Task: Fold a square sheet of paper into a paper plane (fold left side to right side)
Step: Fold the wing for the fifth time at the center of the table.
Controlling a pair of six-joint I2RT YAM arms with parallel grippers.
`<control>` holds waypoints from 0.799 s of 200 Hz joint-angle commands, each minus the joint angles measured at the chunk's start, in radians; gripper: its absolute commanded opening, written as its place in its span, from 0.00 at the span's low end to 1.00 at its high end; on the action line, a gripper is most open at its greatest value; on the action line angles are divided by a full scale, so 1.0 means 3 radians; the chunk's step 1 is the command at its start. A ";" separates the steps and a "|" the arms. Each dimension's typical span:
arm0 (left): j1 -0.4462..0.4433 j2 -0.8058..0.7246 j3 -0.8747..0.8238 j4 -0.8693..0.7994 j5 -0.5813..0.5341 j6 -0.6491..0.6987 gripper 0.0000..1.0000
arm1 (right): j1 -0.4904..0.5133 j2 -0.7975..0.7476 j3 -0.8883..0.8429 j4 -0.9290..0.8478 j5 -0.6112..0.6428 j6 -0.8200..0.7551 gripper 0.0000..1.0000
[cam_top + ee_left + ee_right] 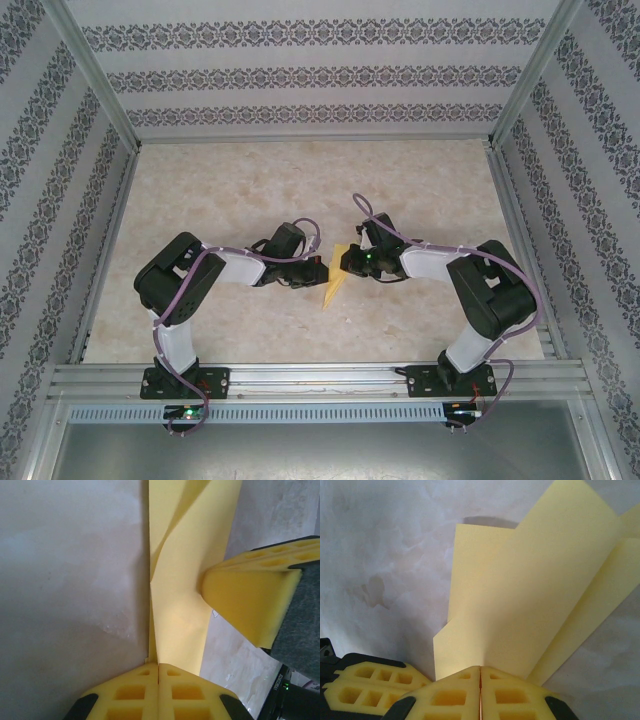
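The square sheet of paper is yellow and folded into a narrow, pointed, paper plane shape, lying between both grippers on the table's middle. My left gripper is shut on its left edge. In the left wrist view the pads meet on the thin folded paper, with the right gripper's yellow finger pressed on the paper from the right. My right gripper is shut on the right side. The right wrist view shows the layered flaps of paper fanning out from its closed jaws.
A marbled beige table lies under the arms. Patterned walls stand at the back and both sides, inside metal posts. An aluminium rail carrying both arm bases runs along the near edge. The left gripper's finger sits close beside the right jaws.
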 commanded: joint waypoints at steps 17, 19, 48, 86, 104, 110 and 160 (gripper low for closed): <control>-0.0031 0.0239 -0.0029 -0.0282 -0.0451 0.0079 0.00 | -0.0045 0.0092 -0.0111 -0.0003 0.0066 -0.0088 0.08; -0.0029 0.0237 -0.0028 -0.0282 -0.0453 0.0081 0.00 | -0.0049 0.0093 -0.0116 -0.0003 0.0070 -0.0091 0.08; -0.0030 0.0236 -0.0032 -0.0248 -0.0440 0.0065 0.00 | -0.0075 0.0123 -0.0194 0.0005 0.0097 -0.0098 0.08; -0.0028 0.0125 -0.0057 -0.0153 -0.0369 0.0023 0.00 | -0.0097 0.0167 -0.0321 0.0015 0.0107 -0.0083 0.01; -0.0027 -0.0016 -0.0043 -0.0162 -0.0355 0.0028 0.08 | -0.0107 0.0164 -0.0388 0.0018 0.0118 -0.0073 0.00; -0.0022 -0.0076 -0.0036 -0.0185 -0.0354 0.0039 0.10 | -0.0112 0.0159 -0.0406 0.0018 0.0123 -0.0072 0.00; 0.0064 -0.0726 0.0015 -0.0666 -0.0513 0.0250 0.18 | -0.0127 0.0144 -0.0492 0.0074 0.0123 -0.0108 0.00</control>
